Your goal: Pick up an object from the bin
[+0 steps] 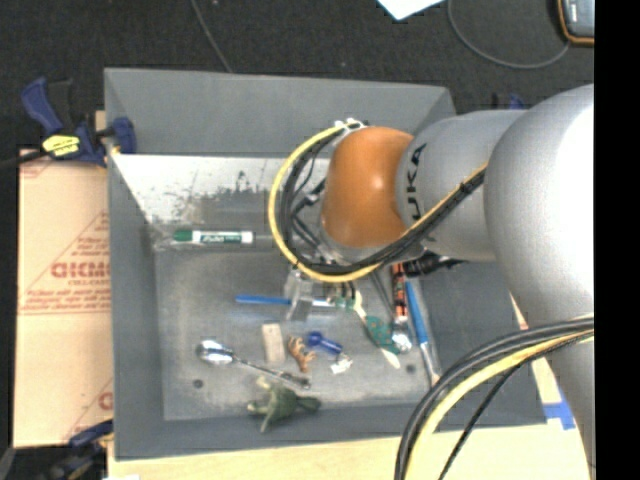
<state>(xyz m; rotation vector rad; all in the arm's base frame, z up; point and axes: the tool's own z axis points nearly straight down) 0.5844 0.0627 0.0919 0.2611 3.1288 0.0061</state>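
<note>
The arm enters from the right, its orange wrist cover (365,188) and looped cables standing above the middle of the grey bin (200,118). The gripper (308,298) sits low beneath that cover, at the right end of a thin blue stick (262,301) lying flat near the bin's centre. Whether the gripper is wide, narrow or holding anything cannot be told, as the cover and cables hide most of it. A beige block (272,341) and a small blue-and-brown piece (315,346) lie just in front of it. A green marker (212,236) rests against the far wall, well apart. A metal spoon (215,352), a green toy figure (283,405) and a blue pen (416,320) lie scattered nearer the front and right.
</note>
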